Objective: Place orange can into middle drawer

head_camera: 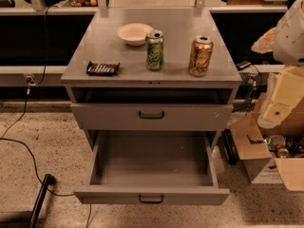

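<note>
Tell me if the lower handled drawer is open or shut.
Open: the lower drawer is pulled out, its bare inside showing. The gripper hangs at the right edge.

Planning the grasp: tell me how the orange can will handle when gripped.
The orange can stands upright, tall and narrow, so a sideways nudge may tip and roll it. Its smooth metal wall looks slick and probably dents if squeezed. The hand hangs right of the cabinet, apart from the can.

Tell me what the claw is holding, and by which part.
Nothing that shows. The orange can stands free on the cabinet top; the claw hangs at the right edge, well clear of it.
</note>
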Robot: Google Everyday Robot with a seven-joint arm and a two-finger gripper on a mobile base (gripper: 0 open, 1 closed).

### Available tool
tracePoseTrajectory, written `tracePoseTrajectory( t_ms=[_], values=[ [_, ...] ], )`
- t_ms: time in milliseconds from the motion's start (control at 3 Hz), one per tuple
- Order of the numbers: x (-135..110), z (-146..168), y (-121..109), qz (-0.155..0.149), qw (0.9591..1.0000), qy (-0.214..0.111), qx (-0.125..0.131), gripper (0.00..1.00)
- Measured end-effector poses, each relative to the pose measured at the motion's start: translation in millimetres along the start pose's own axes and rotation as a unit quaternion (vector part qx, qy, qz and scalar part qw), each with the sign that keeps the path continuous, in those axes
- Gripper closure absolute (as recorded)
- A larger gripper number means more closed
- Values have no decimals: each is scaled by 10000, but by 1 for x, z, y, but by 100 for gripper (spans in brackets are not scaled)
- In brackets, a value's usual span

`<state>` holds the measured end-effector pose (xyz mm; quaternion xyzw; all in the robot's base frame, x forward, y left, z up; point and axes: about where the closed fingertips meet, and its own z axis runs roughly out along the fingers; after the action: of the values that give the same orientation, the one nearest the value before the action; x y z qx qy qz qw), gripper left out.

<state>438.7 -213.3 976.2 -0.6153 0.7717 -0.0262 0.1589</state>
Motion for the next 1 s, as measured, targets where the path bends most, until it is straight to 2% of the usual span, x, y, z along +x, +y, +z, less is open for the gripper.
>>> tracePoseTrajectory(
  t_ms=[333,667,1000],
  values=[
    [-10,1,-29,-143,9978,-606,206,0],
    [-38,-2,-79,-292,9845,-1604,645,0],
    [-50,-21,-107,-660,9656,-2046,1460,0]
  ],
)
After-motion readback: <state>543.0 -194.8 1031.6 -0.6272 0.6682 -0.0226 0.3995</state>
